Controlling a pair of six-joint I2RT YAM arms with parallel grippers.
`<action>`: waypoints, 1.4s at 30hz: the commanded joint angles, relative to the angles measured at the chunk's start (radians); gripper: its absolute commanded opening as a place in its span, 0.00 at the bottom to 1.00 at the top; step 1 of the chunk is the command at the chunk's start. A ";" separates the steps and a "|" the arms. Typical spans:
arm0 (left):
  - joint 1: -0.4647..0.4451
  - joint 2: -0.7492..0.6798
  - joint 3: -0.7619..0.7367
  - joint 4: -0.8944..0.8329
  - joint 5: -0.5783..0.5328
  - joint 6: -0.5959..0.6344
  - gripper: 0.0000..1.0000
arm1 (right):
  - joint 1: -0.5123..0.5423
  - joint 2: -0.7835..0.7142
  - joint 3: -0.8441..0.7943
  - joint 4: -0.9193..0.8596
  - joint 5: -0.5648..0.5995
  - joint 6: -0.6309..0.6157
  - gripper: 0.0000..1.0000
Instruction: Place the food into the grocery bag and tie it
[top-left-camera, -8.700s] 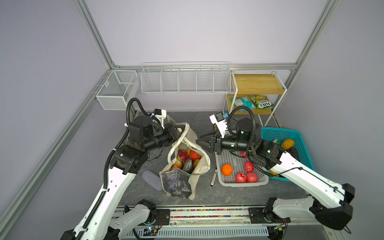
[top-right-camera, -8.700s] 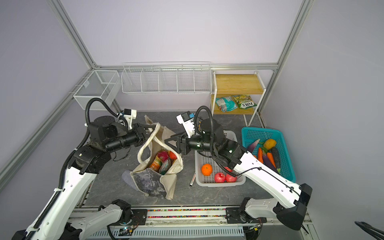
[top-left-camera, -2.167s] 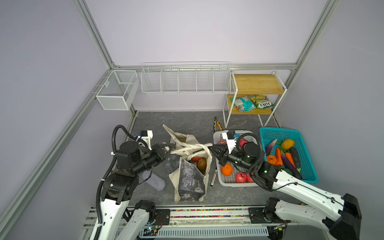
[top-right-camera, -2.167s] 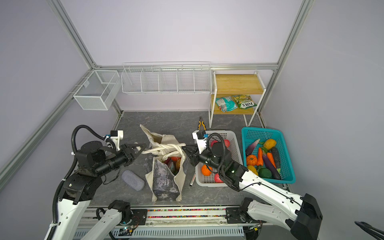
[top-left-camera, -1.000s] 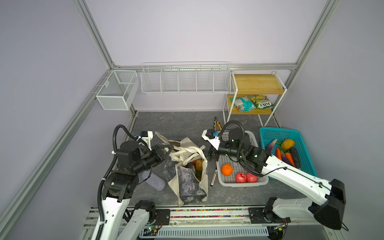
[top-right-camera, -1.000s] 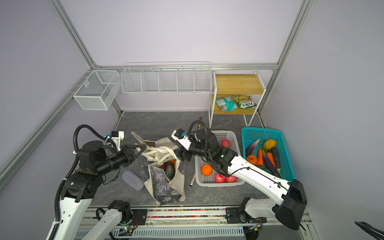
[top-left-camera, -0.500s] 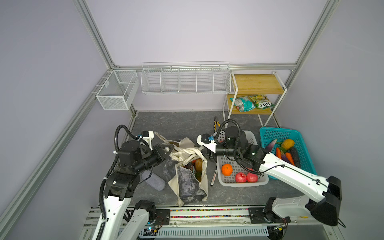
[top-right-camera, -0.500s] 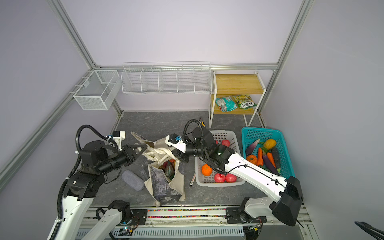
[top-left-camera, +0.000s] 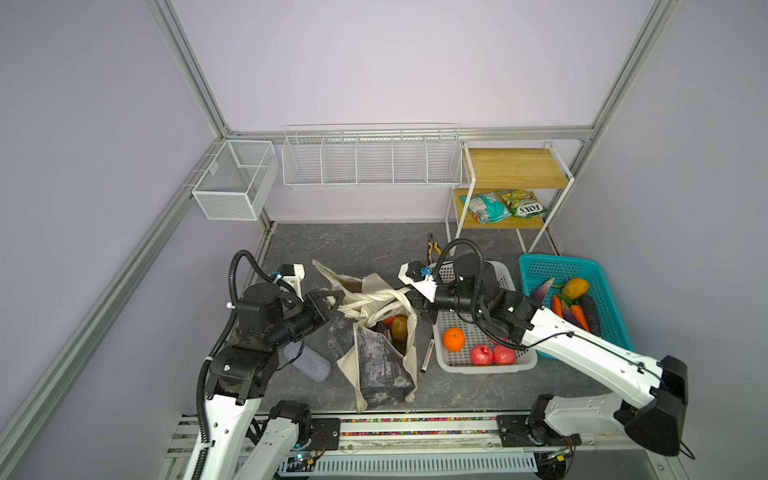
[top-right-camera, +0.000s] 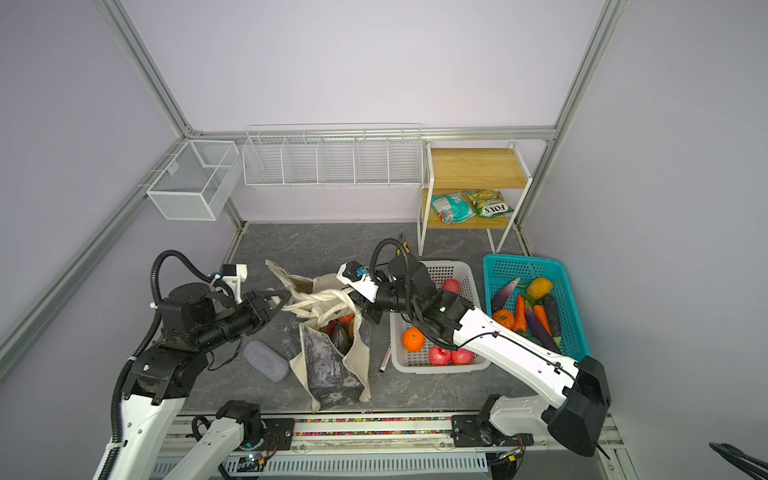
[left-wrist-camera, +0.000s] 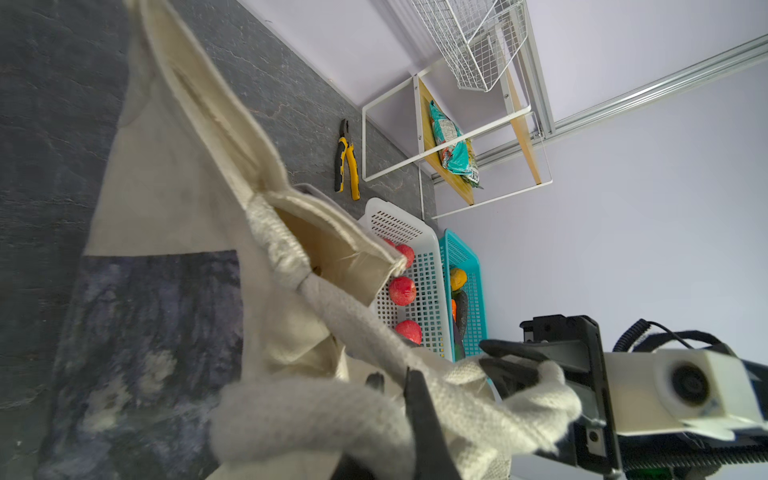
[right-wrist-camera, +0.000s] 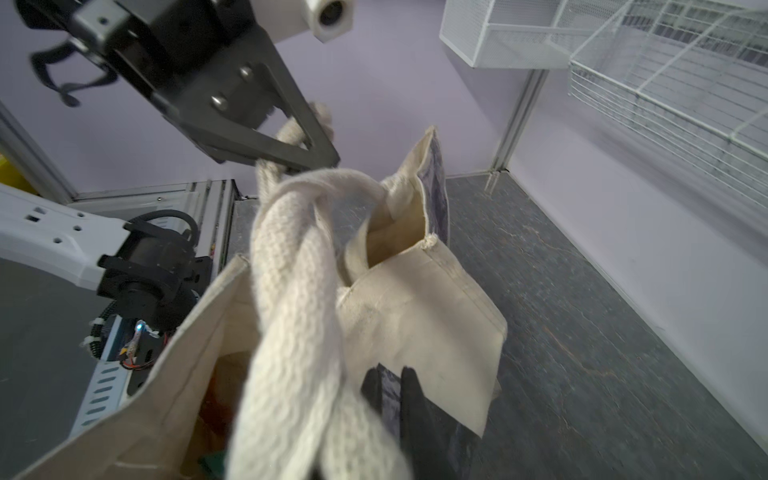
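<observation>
1. The mouth of the grocery bag (top-left-camera: 382, 368) is half covered by its own twisted straps (top-left-camera: 376, 296). Only a brownish round fruit (top-left-camera: 399, 327) and a scrap of red-orange show inside, and the rest of its load cannot be made out.
2. A grey pouch (top-left-camera: 311, 366) lies partly under the left arm. The pliers (top-left-camera: 434, 248) sit just behind the right arm's cable.
3. The bag stands leaning on the desk (top-left-camera: 353, 249) between the two arms, with its marbled panel facing the front rail.
4. The left claw (top-left-camera: 335, 297) is clamped on the straps. The right claw (top-left-camera: 417, 309) is closed too, pinching the same straps from the opposite side.
5. The white basket (top-right-camera: 436, 368) holds one orange (top-right-camera: 413, 339) and several red fruits (top-right-camera: 439, 355). In a top view the right arm hides some of the red fruits.
6. The teal basket (top-left-camera: 540, 270) holds piled vegetables (top-left-camera: 575, 314), too overlapped to count.
7. The shelf (top-left-camera: 515, 168) carries two snack packets (top-left-camera: 484, 208) on its lower board.
8. One marker (top-left-camera: 427, 355) lies between the bag and the white basket.
</observation>
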 joint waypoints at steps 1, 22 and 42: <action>0.007 -0.025 0.031 -0.155 -0.223 0.049 0.00 | -0.085 -0.094 -0.061 0.127 0.179 0.190 0.07; 0.351 -0.101 -0.062 -0.153 -0.260 0.037 0.00 | -0.293 -0.417 -0.409 0.025 0.647 0.564 0.07; 0.714 0.061 -0.057 -0.091 0.012 0.163 0.00 | -0.332 -0.552 -0.500 -0.176 0.871 0.577 0.07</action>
